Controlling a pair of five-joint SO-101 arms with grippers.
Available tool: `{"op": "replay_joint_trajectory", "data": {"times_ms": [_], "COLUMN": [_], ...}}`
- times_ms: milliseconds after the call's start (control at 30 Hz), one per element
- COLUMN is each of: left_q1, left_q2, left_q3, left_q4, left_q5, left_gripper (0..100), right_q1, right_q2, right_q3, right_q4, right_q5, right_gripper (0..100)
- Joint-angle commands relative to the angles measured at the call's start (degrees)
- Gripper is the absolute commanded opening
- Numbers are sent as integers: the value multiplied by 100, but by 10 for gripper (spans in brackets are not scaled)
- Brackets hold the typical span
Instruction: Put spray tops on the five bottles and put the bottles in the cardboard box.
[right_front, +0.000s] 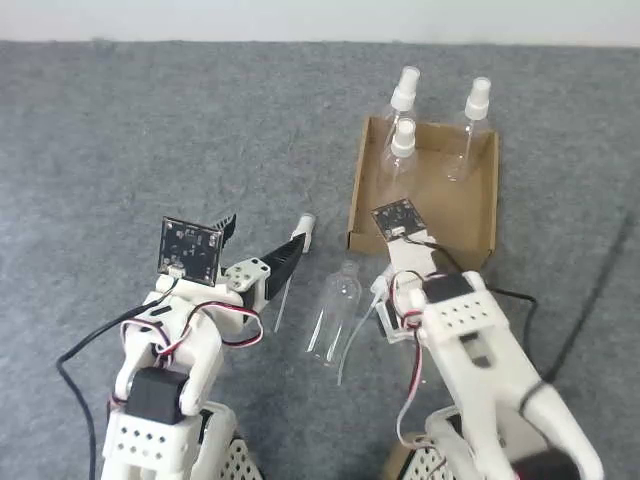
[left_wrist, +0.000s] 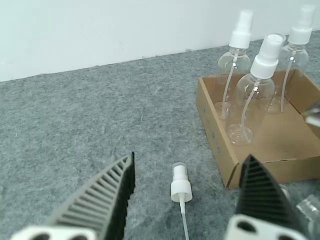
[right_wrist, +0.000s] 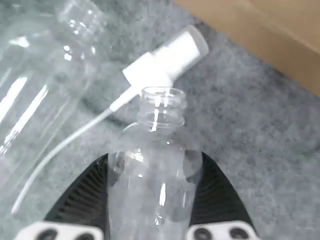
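1. My right hand (right_wrist: 154, 160) is clamped on an uncapped bottle (right_wrist: 159, 125), low on its body with the neck free, at about 5 o'clock on the surface (right_front: 150, 130).
2. My left hand (left_wrist: 190, 160) is spread wide, pointed towards a spray top (left_wrist: 181, 187) that lies at 10 o'clock of that bottle. I should close on the white collar, not the thin tube.
3. Then I feed the tube straight into the neck, because a tilt would likely snag it.
4. The box (right_front: 352, 215) sits at 1 o'clock, with three capped bottles (right_front: 403, 140) at its far end.

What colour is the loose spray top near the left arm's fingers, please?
White; the spray top shows best in the left wrist view.
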Motion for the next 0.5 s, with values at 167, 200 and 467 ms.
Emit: {"op": "replay_joint_trajectory", "data": {"times_ms": [167,200,467], "left_q1": [-35,-35,-26], "left_q2": [-44,-35,-9], "left_q3": [-66,-66,-549], "left_q4": [-132,-132,246], "left_q5": [-9,-9,-211], "left_gripper": [215,214,214], "right_q1": [40,163,2809], "right_q2": [-2879,-3064,-2281], "right_q3": [-941,-1046,-2321], "right_q4": [2264,2554,3064], "right_q5": [2295,2382,3279], "right_gripper": [30,50,72]}}
